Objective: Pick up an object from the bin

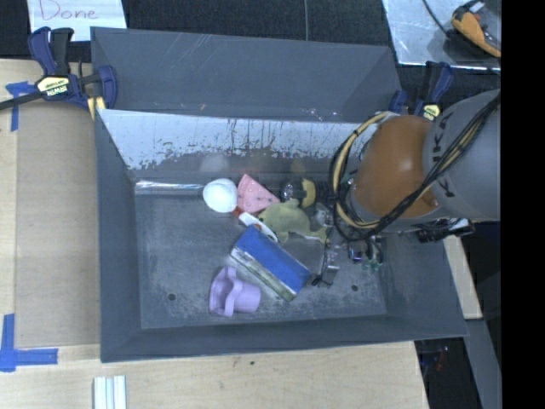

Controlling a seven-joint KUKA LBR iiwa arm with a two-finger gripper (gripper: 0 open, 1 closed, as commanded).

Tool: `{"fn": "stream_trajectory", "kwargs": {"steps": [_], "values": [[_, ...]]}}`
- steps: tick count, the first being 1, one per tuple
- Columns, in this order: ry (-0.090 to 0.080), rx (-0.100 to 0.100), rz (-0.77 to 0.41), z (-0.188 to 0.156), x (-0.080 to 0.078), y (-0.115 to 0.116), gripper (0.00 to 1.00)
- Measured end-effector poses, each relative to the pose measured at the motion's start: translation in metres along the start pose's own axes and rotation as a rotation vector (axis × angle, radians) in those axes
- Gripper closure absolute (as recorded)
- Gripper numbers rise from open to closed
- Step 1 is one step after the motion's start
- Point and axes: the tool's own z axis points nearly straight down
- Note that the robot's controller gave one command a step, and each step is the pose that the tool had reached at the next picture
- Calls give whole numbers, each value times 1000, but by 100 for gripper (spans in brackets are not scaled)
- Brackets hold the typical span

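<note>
Jaws low nr blue box; note: "Done".

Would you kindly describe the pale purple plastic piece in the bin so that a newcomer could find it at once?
Look into the grey metal bin, at the small heap on its floor beside the gripper. At the heap's lower-left end in the view, beside the blue rectangular block, lies the pale purple plastic piece. It alone is purple, and it lies farthest from the white ball.
</note>
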Motion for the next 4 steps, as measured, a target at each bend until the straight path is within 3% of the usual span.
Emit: {"fn": "stream_trajectory", "kwargs": {"steps": [1, 2, 3, 4], "values": [[24, 7, -64, -58, -77, 47, 0], [34, 8, 271, -8, -50, 80, 0], [27, 5, 50, 13, -72, 25, 0], [27, 6, 390, 13, -49, 49, 100]]}}
